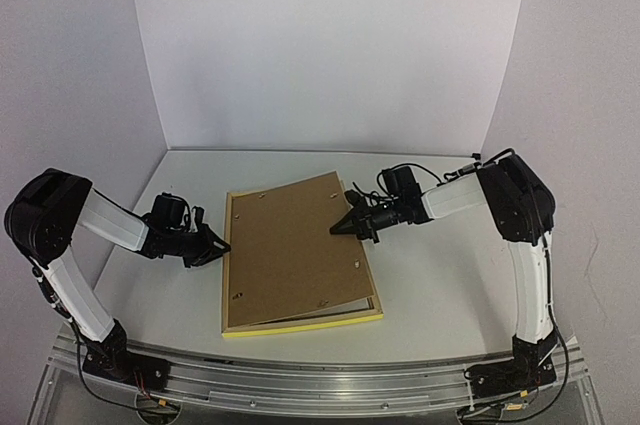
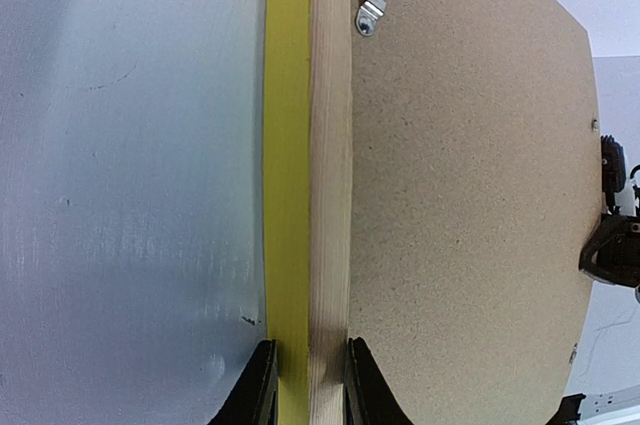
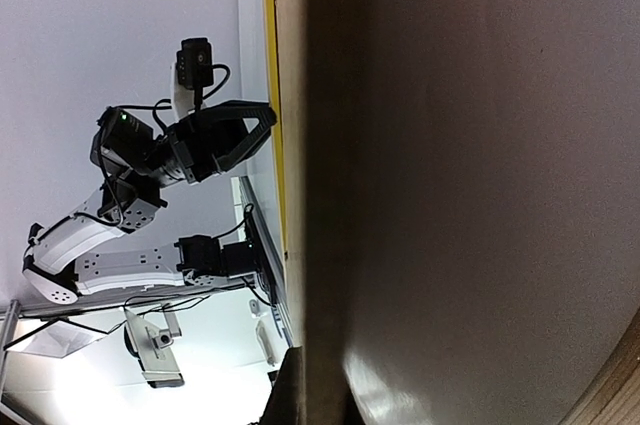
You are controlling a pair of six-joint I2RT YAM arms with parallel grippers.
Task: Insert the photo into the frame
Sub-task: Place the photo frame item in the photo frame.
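Observation:
The frame (image 1: 300, 321) lies flat on the table with its back up, its yellow rails showing at the left and near edges. A brown backing board (image 1: 295, 245) rests on it, slightly skewed and raised at the right. My left gripper (image 1: 218, 245) is shut on the frame's left rail (image 2: 310, 145), one finger on each side (image 2: 307, 345). My right gripper (image 1: 337, 229) is shut on the board's right edge; the board shows nearly edge-on as a dark strip in its wrist view. The photo is hidden.
The white table (image 1: 430, 275) is walled by white panels at the back and sides. A metal rail (image 1: 320, 380) with the arm bases runs along the near edge. Small turn clips (image 2: 370, 7) sit on the frame's back.

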